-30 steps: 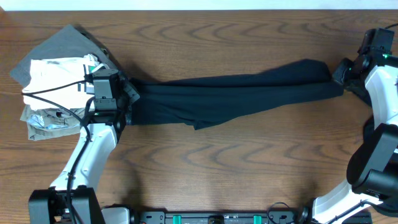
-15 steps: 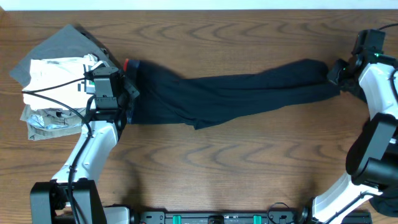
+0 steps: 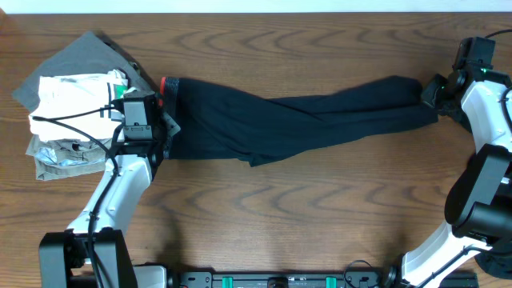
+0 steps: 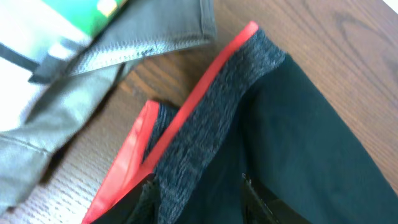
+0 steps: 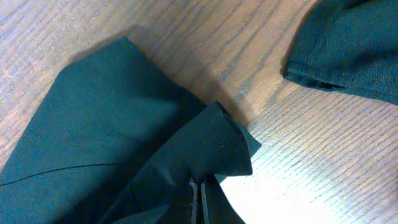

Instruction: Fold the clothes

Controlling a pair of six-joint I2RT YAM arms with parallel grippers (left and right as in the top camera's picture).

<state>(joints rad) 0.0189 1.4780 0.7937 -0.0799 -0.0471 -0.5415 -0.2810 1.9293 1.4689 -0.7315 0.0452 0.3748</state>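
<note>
Looking at black trousers [image 3: 296, 120] laid out along the wooden table [image 3: 320, 208], long axis running left–right with a slight sag toward the middle. Grey waistband [image 4: 211, 124] with red trim at the left end, leg cuffs at the right end.

Left gripper [image 4: 199, 205] parked right at the waistband, fingers apart and straddling the band; no pinch visible from the wrist view, so reading it as released. Right gripper [image 5: 200, 199] closed tight on a bunched fold of one cuff [image 5: 217, 143]. Second cuff [image 5: 348, 50] lying loose on the wood just beside it, not held.

Key relation for the next move: garment stretches away from each gripper toward the other, one arm per end, neither near the middle. Judging a lengthwise fold likely: bring one end over onto the other along that same axis. Right end already held, so probably cheaper to carry the cuffs leftward onto the waistband than the reverse.

Risk worth flagging: only one cuff gripped, so likely to drag the legs out of line. Also a stack of folded clothes [image 3: 64, 96] sitting just left of the waistband, so little room to overshoot.
</note>
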